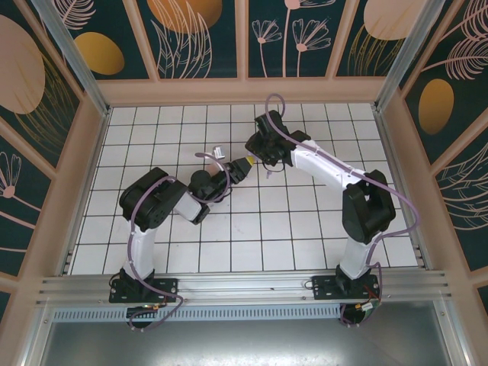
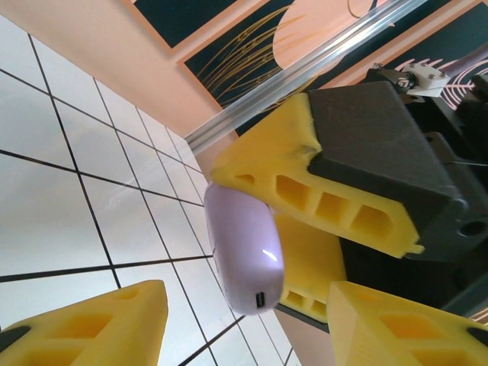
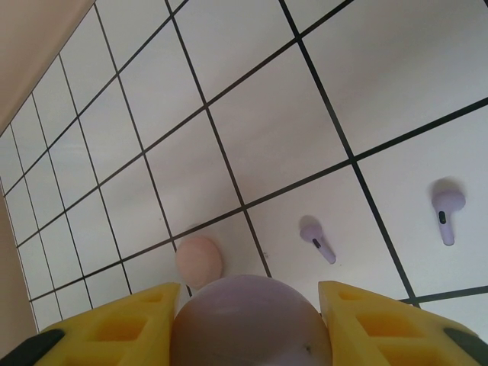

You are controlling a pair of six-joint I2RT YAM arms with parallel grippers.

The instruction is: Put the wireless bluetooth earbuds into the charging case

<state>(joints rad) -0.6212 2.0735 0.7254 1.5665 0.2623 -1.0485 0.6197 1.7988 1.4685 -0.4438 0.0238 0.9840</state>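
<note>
- right gripper [image 3: 248, 293] is pinching the lilac charging case [image 3: 252, 324], up off the bench [image 3: 229, 91]
- left gripper [image 2: 248, 297] spread wide, holding nothing (case sits right in front of it)
- two lilac earbuds [image 3: 316, 240] lie apart on the tiles, pink disc [image 3: 199, 261] nearby

Illumination is bright, even and diffuse. A glare streak marks the lilac charging case [image 2: 242, 244]; below it, my yellow fingertips [image 2: 91, 328] render slightly out of focus.
</note>
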